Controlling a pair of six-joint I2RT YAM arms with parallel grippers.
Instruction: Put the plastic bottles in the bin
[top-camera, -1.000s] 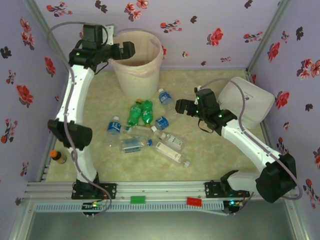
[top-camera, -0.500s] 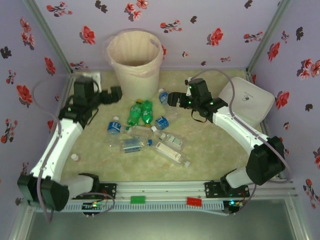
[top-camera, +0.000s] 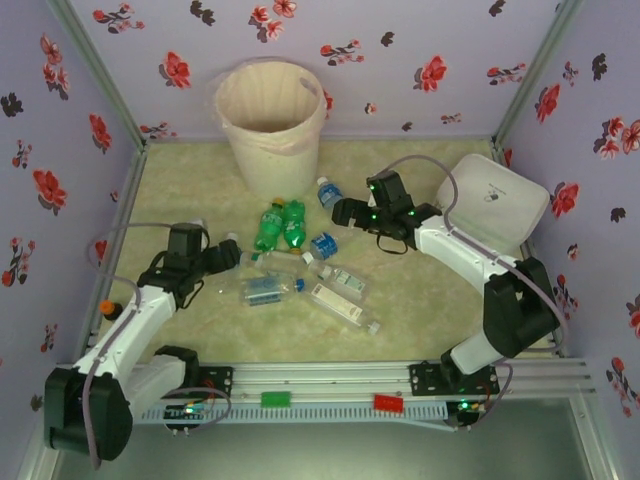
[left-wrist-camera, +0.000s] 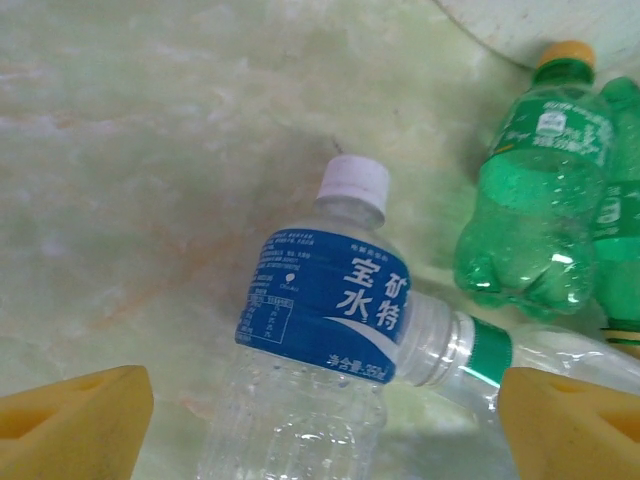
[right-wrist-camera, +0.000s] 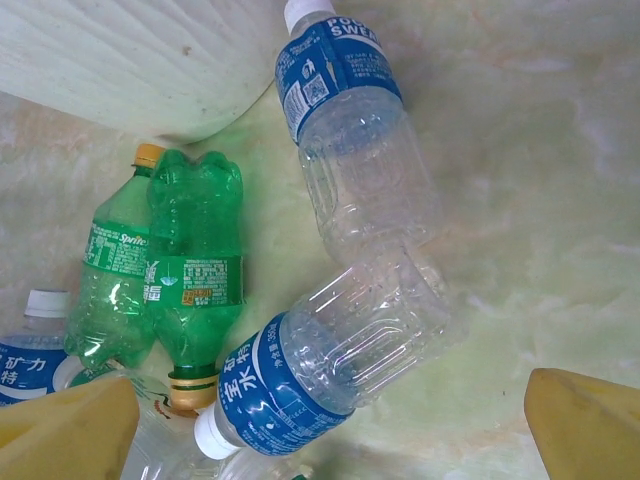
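Several plastic bottles lie in a heap on the table in front of the bin, a tall cream bucket at the back. My left gripper is low at the heap's left end. Its yellow pads stand open on either side of a clear bottle with a blue label, with a gap on each side. My right gripper hovers open over the heap's right side, above another blue-label bottle. Two green bottles lie beside it, and one more clear bottle lies by the bin's wall.
A flat white box sits at the right, behind the right arm. A small orange-capped bottle lies alone by the left wall. Flowered walls close in three sides. The bin's base is just beyond the green bottles.
The left arm has swung from over the bin down to the heap's left end, and its jaws have begun to narrow. The right gripper moved left toward the bottles near the bin.
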